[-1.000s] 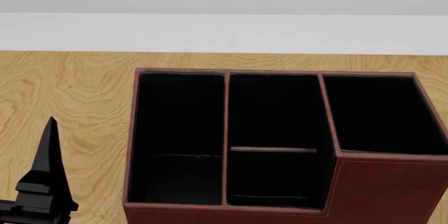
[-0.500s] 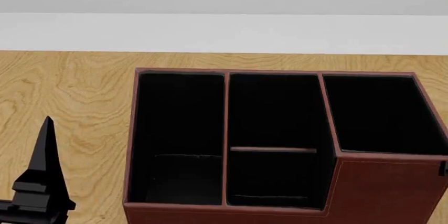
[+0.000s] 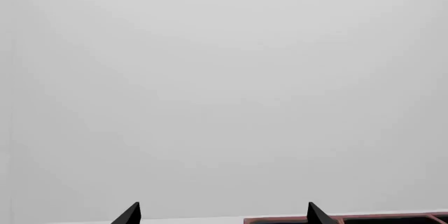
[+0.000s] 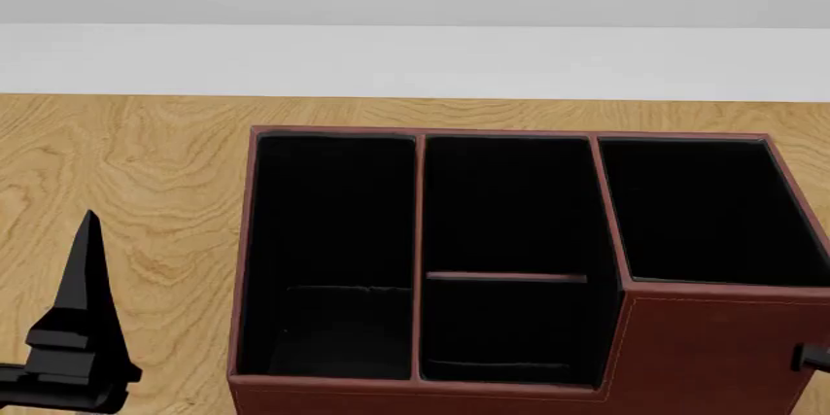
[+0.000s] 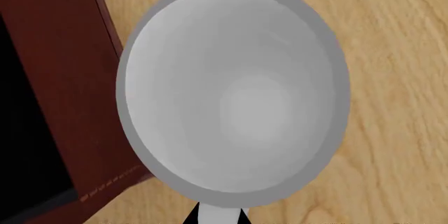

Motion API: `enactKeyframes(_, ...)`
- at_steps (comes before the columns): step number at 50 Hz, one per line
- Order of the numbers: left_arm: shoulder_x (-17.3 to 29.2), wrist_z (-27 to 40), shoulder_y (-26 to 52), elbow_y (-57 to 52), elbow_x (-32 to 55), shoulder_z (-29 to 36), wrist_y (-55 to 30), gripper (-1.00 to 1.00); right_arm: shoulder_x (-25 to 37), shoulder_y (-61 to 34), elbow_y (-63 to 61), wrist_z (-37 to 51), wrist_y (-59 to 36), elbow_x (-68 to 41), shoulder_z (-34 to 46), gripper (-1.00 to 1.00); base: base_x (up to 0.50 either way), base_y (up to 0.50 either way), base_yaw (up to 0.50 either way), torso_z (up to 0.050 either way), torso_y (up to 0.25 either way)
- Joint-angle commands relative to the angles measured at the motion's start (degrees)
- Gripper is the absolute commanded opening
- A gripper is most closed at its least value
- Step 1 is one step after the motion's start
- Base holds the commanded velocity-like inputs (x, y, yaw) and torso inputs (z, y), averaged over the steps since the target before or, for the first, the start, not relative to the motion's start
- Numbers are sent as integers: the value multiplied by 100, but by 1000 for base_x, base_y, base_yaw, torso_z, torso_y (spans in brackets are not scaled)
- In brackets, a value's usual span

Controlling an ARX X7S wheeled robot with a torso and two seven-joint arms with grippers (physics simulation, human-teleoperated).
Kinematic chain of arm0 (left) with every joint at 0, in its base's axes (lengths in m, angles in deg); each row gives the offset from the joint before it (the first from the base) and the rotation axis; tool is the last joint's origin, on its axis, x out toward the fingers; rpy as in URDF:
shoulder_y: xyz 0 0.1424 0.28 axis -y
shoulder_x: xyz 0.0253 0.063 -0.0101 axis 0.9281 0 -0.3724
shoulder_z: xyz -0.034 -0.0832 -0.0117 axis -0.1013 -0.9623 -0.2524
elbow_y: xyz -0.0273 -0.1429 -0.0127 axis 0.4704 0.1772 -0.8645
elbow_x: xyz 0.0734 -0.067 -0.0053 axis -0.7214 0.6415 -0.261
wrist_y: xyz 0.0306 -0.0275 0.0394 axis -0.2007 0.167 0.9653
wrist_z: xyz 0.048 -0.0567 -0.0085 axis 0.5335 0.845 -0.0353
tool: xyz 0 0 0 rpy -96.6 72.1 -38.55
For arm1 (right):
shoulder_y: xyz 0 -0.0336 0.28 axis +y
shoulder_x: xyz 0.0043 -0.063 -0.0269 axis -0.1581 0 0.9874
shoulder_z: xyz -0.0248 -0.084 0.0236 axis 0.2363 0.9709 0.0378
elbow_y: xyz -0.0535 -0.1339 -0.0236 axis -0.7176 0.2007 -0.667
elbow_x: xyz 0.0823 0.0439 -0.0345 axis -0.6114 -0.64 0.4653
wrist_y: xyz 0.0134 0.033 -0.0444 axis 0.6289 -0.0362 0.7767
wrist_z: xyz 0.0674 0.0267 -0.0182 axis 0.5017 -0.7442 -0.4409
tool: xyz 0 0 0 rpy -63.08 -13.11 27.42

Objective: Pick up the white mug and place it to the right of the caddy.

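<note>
The white mug (image 5: 234,90) fills the right wrist view, seen from straight above with its inside bare. My right gripper (image 5: 218,217) is shut on the white mug, its two black fingertips (image 5: 190,219) pinching the white handle. The mug is over the wooden tabletop (image 5: 399,103), close beside the outer wall of the reddish-brown caddy (image 5: 66,93); whether it rests on the wood I cannot tell. In the head view the caddy (image 4: 707,347) shows its black compartments, and the mug is out of view there. My left gripper (image 4: 85,279) stands left of the caddy, open (image 3: 222,214) and holding nothing.
A small black part of the right arm (image 4: 812,357) pokes in at the head view's right edge, next to the caddy's taller section. A white wall (image 4: 415,60) runs behind the table's far edge. Bare wood (image 4: 130,172) lies left of the caddy.
The black part of the right arm has come into the head view's right edge and moved lower. The left gripper has shifted slightly up and left. The caddy has not moved.
</note>
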Motion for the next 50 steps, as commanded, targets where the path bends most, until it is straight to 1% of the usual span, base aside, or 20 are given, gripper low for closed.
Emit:
enactKeyframes(1,15,32,59,31,-7,22,-8,100,-58,174,-3,259,220,-6,-166,-100,0,0,0,0,0)
enactKeyframes(29,78,137,213,79,93,51,-76,100,-106,799,-2,393,549,-1,-865,-100,0,0,0,0,0)
enactKeyframes(50,101,224,353,142,154,87,-113,100,-128,1056,-2,537,608,32,-1075,-100,3,-2,1,0,0)
